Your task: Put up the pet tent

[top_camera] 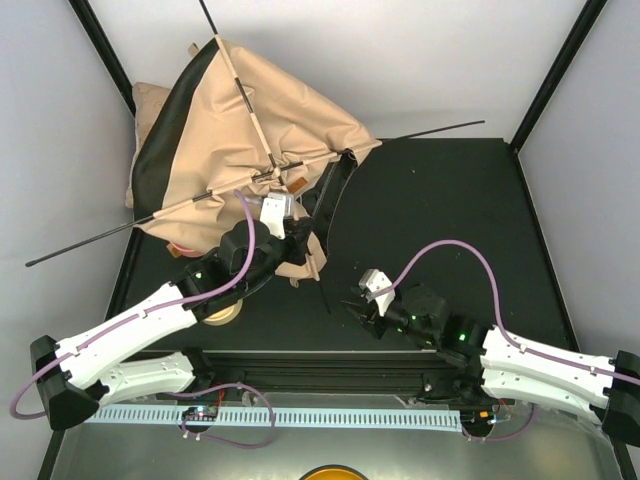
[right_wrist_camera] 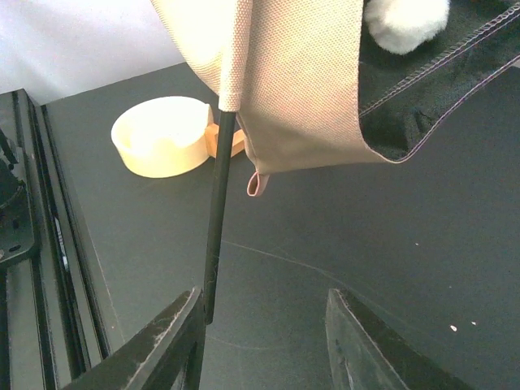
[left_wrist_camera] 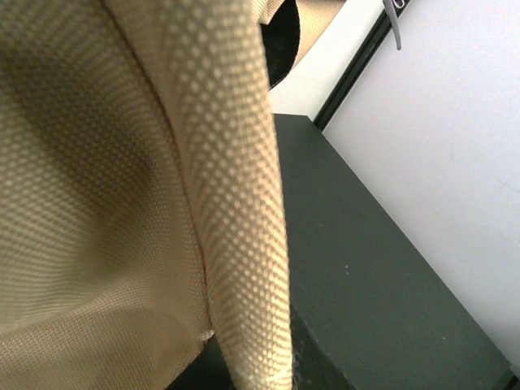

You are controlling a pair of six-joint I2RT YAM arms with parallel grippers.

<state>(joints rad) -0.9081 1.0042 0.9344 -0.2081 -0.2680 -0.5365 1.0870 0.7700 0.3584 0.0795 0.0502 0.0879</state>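
left pincer (top_camera: 293,236) clamped together on the canvas edge of the pet tent (top_camera: 270,110). right pincer (right_wrist_camera: 264,307) apart above the tabletop (top_camera: 430,220), black pole (right_wrist_camera: 217,219) just beside one finger.

1. We see the pet tent (top_camera: 300,110): tan canvas, fine dotted weave up close, black lining.
2. Poles (top_camera: 80,245): black.
3. Table (top_camera: 450,200): matte black.
4. Tape roll (right_wrist_camera: 154,142): cream.
5. Cable (top_camera: 450,243): purple.

We look down from high on the table (top_camera: 450,220). Both wrist views sit low and close, sharing the pet tent (left_wrist_camera: 122,203) with it, the left one closest.
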